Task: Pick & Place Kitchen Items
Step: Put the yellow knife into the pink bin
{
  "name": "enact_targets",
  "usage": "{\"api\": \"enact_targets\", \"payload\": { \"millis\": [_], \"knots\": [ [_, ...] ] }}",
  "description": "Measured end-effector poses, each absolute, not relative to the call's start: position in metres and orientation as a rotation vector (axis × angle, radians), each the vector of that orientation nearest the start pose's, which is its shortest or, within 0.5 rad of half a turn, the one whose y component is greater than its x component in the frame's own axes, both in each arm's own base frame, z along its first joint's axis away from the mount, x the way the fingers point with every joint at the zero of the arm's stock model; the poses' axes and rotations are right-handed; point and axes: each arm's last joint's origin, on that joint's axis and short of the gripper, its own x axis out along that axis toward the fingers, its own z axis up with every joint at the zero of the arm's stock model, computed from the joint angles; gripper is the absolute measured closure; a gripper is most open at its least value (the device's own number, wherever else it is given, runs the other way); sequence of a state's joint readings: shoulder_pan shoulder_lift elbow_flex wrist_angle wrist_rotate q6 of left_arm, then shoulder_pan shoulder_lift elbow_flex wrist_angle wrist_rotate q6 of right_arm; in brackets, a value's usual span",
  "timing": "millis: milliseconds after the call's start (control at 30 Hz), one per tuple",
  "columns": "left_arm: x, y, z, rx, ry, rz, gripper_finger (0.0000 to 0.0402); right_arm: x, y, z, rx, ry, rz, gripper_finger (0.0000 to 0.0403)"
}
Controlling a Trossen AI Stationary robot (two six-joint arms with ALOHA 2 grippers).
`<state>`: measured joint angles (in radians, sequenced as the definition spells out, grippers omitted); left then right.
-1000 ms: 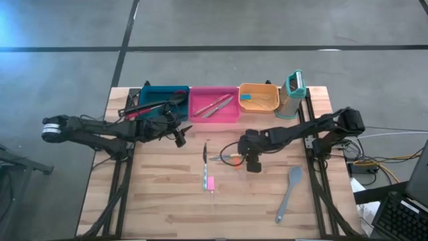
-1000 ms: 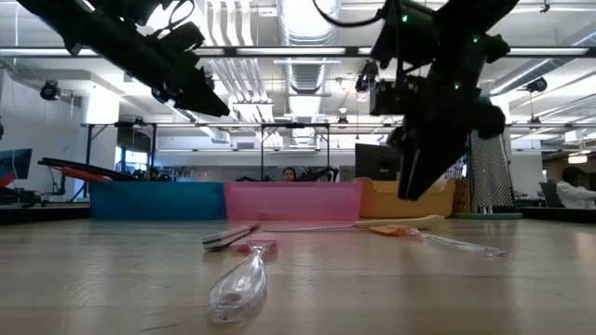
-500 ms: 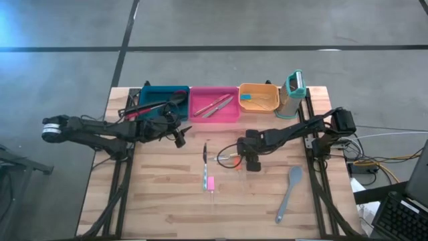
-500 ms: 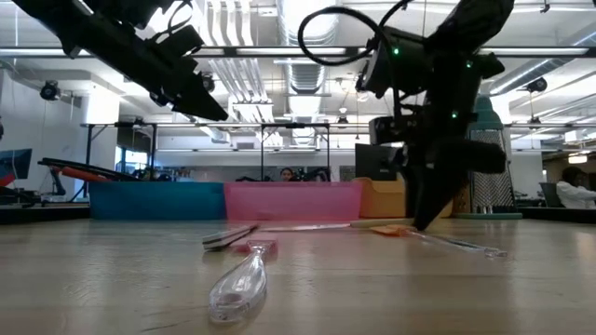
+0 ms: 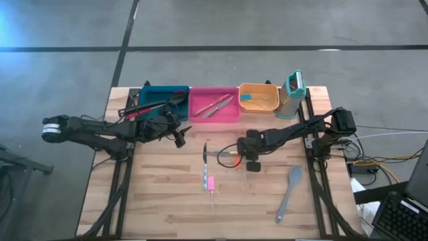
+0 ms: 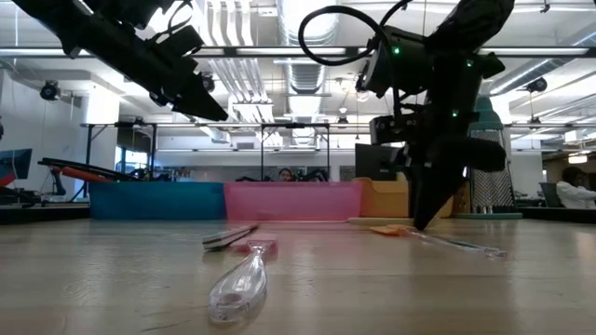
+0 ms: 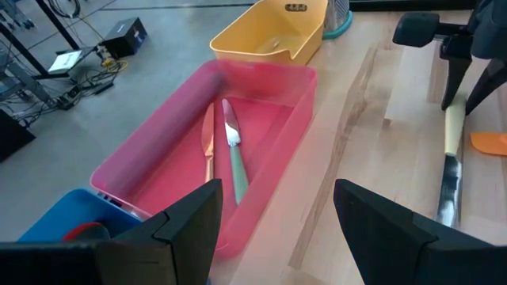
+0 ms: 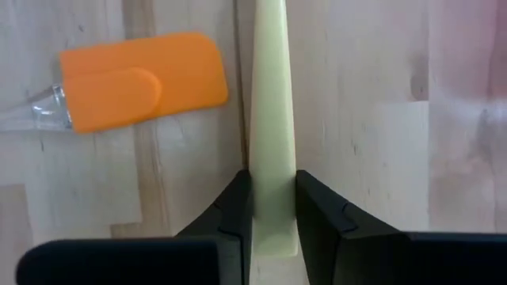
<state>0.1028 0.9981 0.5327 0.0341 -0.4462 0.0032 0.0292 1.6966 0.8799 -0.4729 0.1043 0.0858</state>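
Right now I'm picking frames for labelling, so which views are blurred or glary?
Low view: clear spoon in front is soft, ceiling lights glare. Left wrist view: own fingers blurred, pink bin sharp. Right wrist view: pale handle crisp.

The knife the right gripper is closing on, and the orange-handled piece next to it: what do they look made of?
The knife has a pale yellow handle, matte and uniform, probably plastic; the left wrist view shows a dull grey blade, likely metal. The right gripper has its fingers against the handle's sides. The orange-handled piece looks like smooth opaque plastic joined to a clear, see-through part, probably clear plastic.
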Motion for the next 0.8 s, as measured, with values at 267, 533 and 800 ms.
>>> {"api": "enact_targets", "payload": {
  "millis": [267,533,800],
  "knots": [
    [0.206,0.034,0.23,0.078,0.431,0.54,0.0154,0.278,0.005,0.152,0.035,1.306,-0.159,0.0346],
    [0.206,0.034,0.23,0.078,0.431,0.54,0.0154,0.264,0.006,0.196,0.079,1.132,-0.218,0.0346],
    [0.206,0.034,0.231,0.076,0.42,0.54,0.0154,0.243,0.008,0.238,0.0,0.772,-0.301,0.0346]
  ]
}}
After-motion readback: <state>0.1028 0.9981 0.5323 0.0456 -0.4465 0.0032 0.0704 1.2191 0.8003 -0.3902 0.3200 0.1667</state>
